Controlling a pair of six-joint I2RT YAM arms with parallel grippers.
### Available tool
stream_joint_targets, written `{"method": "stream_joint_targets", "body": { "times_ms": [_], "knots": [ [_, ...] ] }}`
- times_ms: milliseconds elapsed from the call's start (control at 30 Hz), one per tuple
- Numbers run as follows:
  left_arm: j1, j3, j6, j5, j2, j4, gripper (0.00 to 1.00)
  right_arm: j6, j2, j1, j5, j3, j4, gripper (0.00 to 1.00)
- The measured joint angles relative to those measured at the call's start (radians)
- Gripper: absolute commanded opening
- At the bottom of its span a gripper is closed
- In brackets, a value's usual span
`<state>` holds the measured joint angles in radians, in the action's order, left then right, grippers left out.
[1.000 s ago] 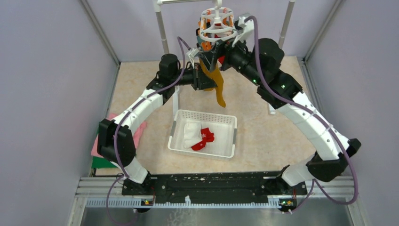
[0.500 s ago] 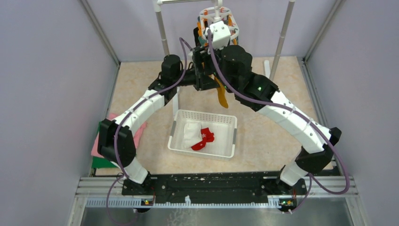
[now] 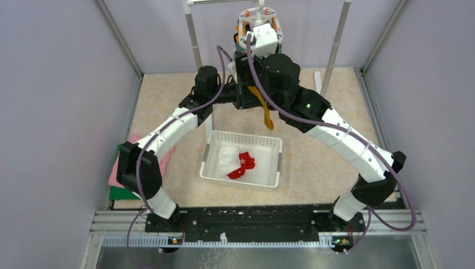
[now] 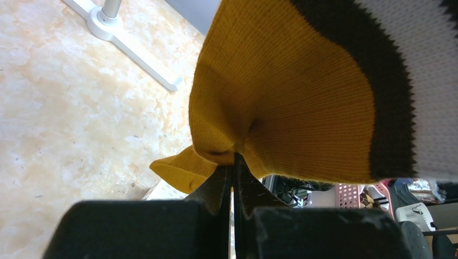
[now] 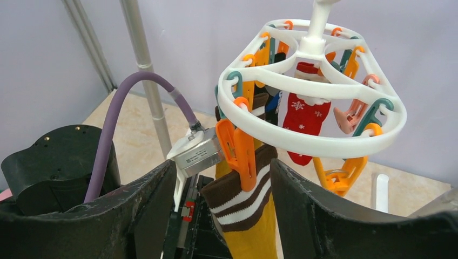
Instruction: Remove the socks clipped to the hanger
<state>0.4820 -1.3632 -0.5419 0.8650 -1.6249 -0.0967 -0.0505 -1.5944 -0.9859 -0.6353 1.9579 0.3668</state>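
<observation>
The white ring hanger (image 5: 324, 143) with orange and teal clips hangs from the rack and shows in the top view (image 3: 258, 17). A mustard sock (image 5: 254, 226) with a brown-and-white striped cuff hangs from an orange clip (image 5: 238, 147). My right gripper (image 5: 222, 168) is open, one finger on each side of that clip and cuff. My left gripper (image 4: 235, 157) is shut on the mustard sock (image 4: 281, 97) lower down. The sock's foot dangles in the top view (image 3: 267, 114). A red snowflake sock (image 5: 302, 118) and a dark sock stay clipped at the hanger's far side.
A white mesh basket (image 3: 247, 136) on the table below holds a white sock (image 3: 226, 157) and a red sock (image 3: 242, 164). Pink and green folded cloth (image 3: 120, 180) lies at the left. White rack poles (image 3: 193, 35) (image 3: 336, 40) stand on either side of the hanger.
My right arm turned its gripper at the hanger, its open fingers now around the orange clip. My left gripper kept hold of the mustard sock.
</observation>
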Motion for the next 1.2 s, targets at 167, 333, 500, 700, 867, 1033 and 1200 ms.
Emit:
{"method": "stream_joint_targets", "body": {
  "times_ms": [167,333,500,700,867,1033,1200],
  "knots": [
    [0.005,0.0,-0.006,-0.003,0.0,0.0,0.0,-0.01,-0.008,0.0,-0.012,0.021,0.005,0.63],
    [0.011,0.0,-0.014,-0.011,0.0,0.0,0.0,-0.028,-0.056,0.0,-0.035,0.097,0.008,0.59],
    [0.011,0.0,-0.027,-0.023,0.0,0.0,0.0,-0.048,-0.126,0.0,-0.071,0.16,0.023,0.58],
    [0.011,0.0,-0.036,-0.027,0.0,0.0,0.0,-0.072,-0.158,-0.003,-0.124,0.163,0.029,0.5],
    [0.011,0.0,-0.037,-0.029,0.0,0.0,0.0,-0.1,-0.156,-0.017,-0.177,0.148,-0.025,0.39],
    [0.012,0.0,-0.036,-0.035,0.0,0.0,0.0,-0.115,-0.155,-0.022,-0.205,0.105,-0.066,0.3],
    [0.012,0.009,-0.032,-0.045,0.008,0.007,0.0,-0.117,-0.137,-0.022,-0.211,0.056,-0.1,0.19]
  ]
}}
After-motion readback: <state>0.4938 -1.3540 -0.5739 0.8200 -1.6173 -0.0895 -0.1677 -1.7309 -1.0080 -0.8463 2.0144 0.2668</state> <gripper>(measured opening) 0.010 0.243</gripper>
